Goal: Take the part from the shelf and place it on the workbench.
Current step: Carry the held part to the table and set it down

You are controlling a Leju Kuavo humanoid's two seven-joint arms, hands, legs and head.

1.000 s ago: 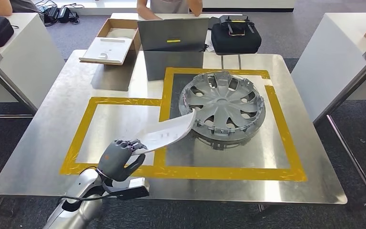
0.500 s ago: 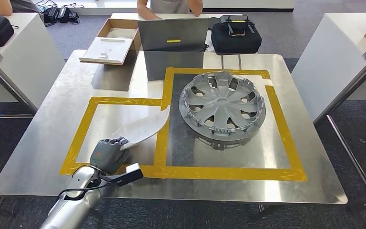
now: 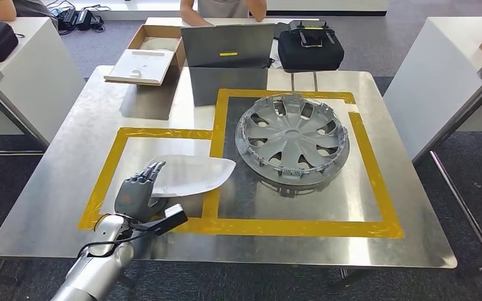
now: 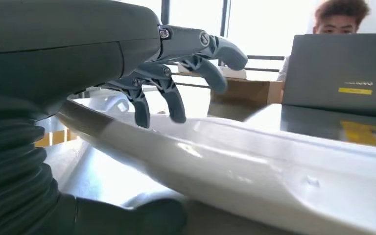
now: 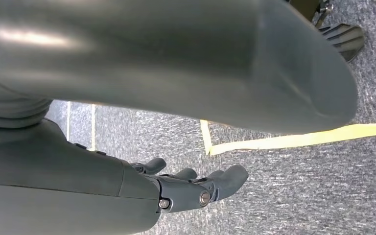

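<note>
The left hand (image 3: 137, 192) sits at the near end of the white part (image 3: 188, 175), fingers (image 4: 176, 100) stretched out straight over its top and thumb below; whether it still pinches the part I cannot tell. The part lies tilted on the steel counter (image 3: 56, 188) inside the smaller yellow-taped square, its far tip crossing the tape just beside the grey hubcap (image 3: 292, 139). The right hand (image 5: 196, 188) hangs over carpet, fingers loosely spread, holding nothing. An open cardboard box (image 3: 147, 53) at the counter's far edge holds a white tray.
</note>
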